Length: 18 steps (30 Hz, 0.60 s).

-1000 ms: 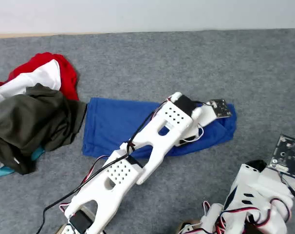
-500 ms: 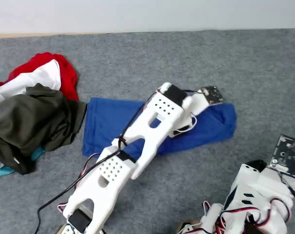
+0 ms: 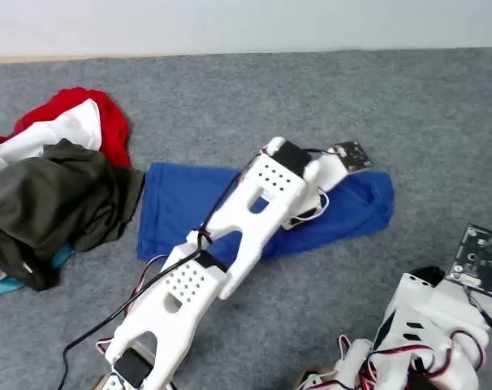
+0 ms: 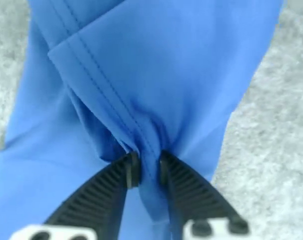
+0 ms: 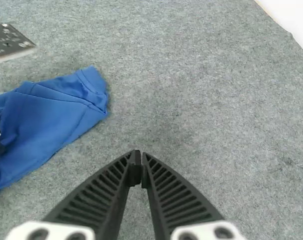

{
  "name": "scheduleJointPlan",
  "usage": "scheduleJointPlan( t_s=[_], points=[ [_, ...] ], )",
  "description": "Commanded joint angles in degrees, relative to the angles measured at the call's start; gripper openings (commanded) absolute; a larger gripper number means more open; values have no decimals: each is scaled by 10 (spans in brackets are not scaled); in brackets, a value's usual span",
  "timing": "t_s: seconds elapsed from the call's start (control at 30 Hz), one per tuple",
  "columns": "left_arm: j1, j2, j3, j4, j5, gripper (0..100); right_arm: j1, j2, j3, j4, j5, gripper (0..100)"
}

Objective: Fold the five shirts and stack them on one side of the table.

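A grey, felt-like mat covers the table (image 3: 441, 122) across nearly the whole high view, its surface fuzzy and flat, with a pale wall (image 3: 230, 24) along the top edge.

The blue shirt (image 3: 181, 211) lies at the centre of the frame as a long, roughly rectangular band of smooth woven cloth, partly folded, with its right end bunched into soft rounded creases.

Over it, from the bottom edge up toward the centre, slants the left arm (image 3: 230, 252), made of white moulded plastic segments with perforated faces and black and red wires along its side.

At the left edge sits a loose heap of crumpled garments: a dark shirt (image 3: 59, 203) on top, probably olive or black, a white shirt (image 3: 59, 134) and a red shirt (image 3: 108, 122) behind it, and a teal scrap (image 3: 2, 284) showing underneath.

The right arm (image 3: 425, 333) is folded in the lower right corner, white with a small square circuit board.

In the left wrist view, the left gripper (image 4: 144, 167) has its ribbed black jaws pinched on a gathered fold of the blue shirt's stitched hem.

The right gripper (image 5: 136, 167) has its jaws together with nothing between them, above bare mat and well apart from the shirt.
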Motion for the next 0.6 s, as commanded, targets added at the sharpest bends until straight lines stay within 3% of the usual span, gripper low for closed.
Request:
scheduleJointPlan(
  t_s=[0.0,0.23,0.57],
  points=[
    [10,-43,-6,17,6,85,8,3,-6,-1,-5,9],
    [41,-38,0,18,37,161,8,3,-6,-1,-5,9],
    [31,-94,-27,17,38,164,8,3,-6,-1,-5,9]
  ],
)
